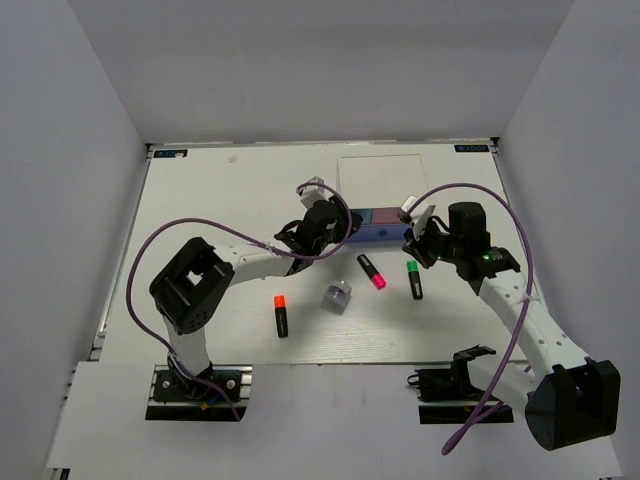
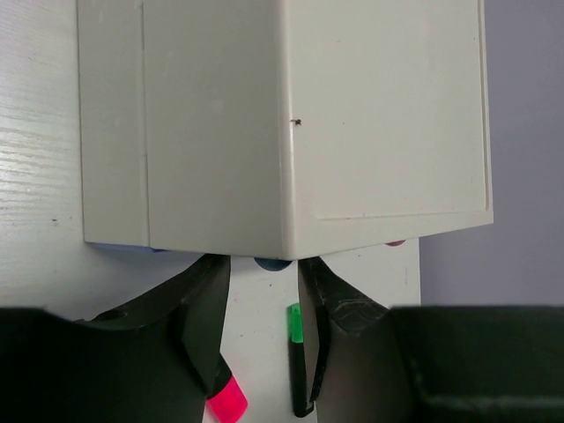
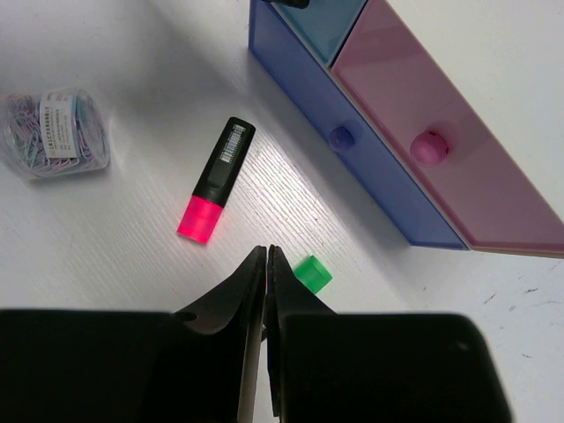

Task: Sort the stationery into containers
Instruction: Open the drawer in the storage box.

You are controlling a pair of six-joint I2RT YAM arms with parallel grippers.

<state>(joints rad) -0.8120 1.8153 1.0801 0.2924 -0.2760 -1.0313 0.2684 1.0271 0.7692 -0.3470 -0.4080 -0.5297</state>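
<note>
The white-topped mini cabinet stands at the back middle, its blue drawer and pink drawer facing the arms. My left gripper is open at the cabinet's left front. In its wrist view the fingers straddle a dark blue knob under the cabinet's edge. My right gripper is shut and empty, above the green-capped marker, whose cap shows beside the tips. The pink-capped marker, orange-capped marker and grey round piece lie in front. No pink stubby item shows.
The grey round piece is a clear tub of paper clips. A light blue drawer sits beside the pink one. Purple cables loop over both arms. The table's near edge runs just in front of the markers.
</note>
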